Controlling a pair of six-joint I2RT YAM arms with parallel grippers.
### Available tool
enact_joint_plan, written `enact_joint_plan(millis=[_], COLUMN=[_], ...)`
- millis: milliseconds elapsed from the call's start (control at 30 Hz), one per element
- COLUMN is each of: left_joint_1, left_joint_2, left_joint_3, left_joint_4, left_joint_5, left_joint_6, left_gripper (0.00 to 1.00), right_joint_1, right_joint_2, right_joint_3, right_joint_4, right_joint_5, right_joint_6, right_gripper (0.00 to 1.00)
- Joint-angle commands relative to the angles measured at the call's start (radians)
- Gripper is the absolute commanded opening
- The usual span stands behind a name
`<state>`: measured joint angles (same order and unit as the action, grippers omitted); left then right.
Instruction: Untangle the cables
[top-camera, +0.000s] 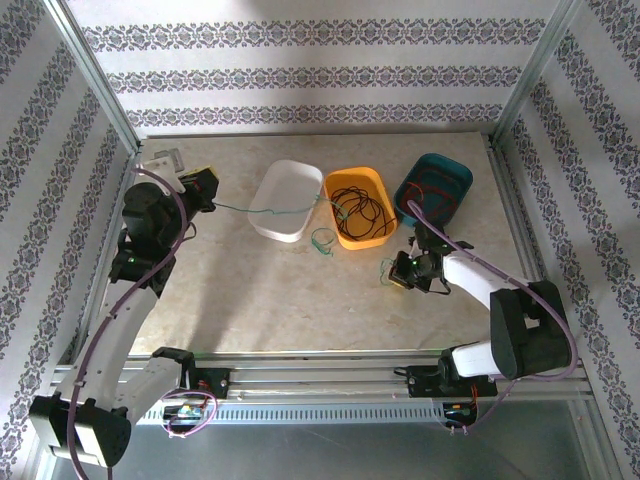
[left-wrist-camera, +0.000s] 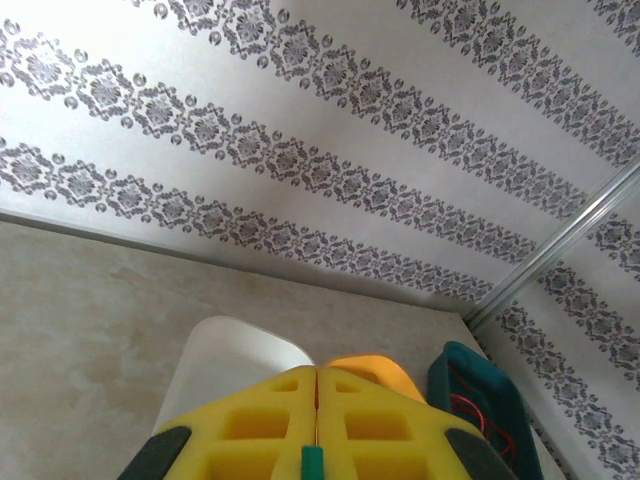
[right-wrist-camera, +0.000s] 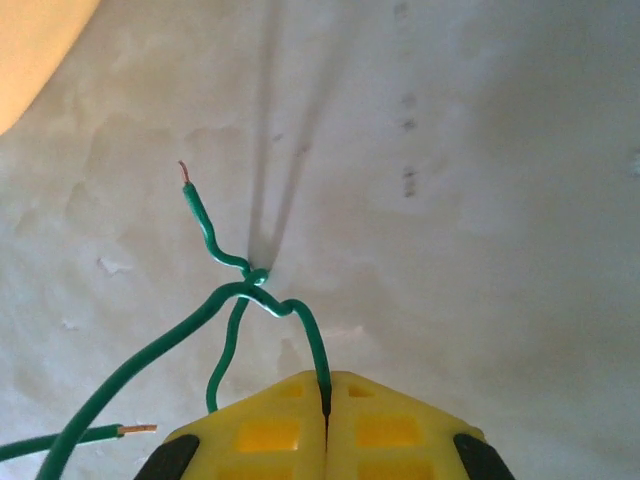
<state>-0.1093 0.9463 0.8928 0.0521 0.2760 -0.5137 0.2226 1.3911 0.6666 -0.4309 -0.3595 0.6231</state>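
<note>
A green cable (top-camera: 232, 208) runs taut from my left gripper (top-camera: 208, 190) over the white tray (top-camera: 283, 198) to the orange tray. The left gripper (left-wrist-camera: 317, 372) is shut, with a green bit (left-wrist-camera: 313, 465) pinched between its yellow fingers. In front of the orange tray, my right gripper (top-camera: 400, 272) is shut on another green strand (right-wrist-camera: 318, 350). That strand leads to a twisted knot (right-wrist-camera: 256, 275) with bare copper ends just above the table. Black cables (top-camera: 362, 208) lie coiled in the orange tray (top-camera: 345, 180). A red cable (top-camera: 432, 190) lies in the teal tray (top-camera: 455, 168).
The three trays stand in a row across the back middle of the table, white, orange, teal from left to right. A grey flat piece (top-camera: 165, 160) lies at the back left corner. Patterned walls and metal posts close the table on three sides.
</note>
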Motion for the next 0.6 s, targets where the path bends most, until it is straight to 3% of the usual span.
enact_joint_plan(millis=[0, 33, 100, 200, 367, 567], left_joint_1=[0.011, 0.01, 0.01, 0.01, 0.008, 0.008], left_joint_2=[0.015, 0.021, 0.034, 0.038, 0.04, 0.04], left_joint_3=[-0.017, -0.02, -0.027, -0.04, -0.062, -0.088], left_joint_4=[0.102, 0.117, 0.149, 0.179, 0.19, 0.23], left_joint_5=[0.089, 0.114, 0.157, 0.183, 0.205, 0.205], left_joint_6=[-0.056, -0.066, -0.088, -0.111, -0.125, -0.153], left_gripper=[0.0, 0.0, 0.0, 0.0, 0.0, 0.0], right_joint_1=[0.072, 0.095, 0.134, 0.159, 0.16, 0.173], right_joint_2=[-0.003, 0.002, -0.003, -0.057, -0.144, -0.1], right_joint_3=[0.052, 0.06, 0.072, 0.079, 0.109, 0.22], right_joint_4=[-0.037, -0.037, -0.025, 0.027, 0.136, 0.302], right_joint_5=[-0.009, -0.012, -0.019, -0.03, -0.122, -0.307], right_joint_6=[-0.077, -0.089, -0.102, -0.094, -0.051, 0.093], right_gripper=[0.0, 0.03, 0.3, 0.5, 0.6, 0.64])
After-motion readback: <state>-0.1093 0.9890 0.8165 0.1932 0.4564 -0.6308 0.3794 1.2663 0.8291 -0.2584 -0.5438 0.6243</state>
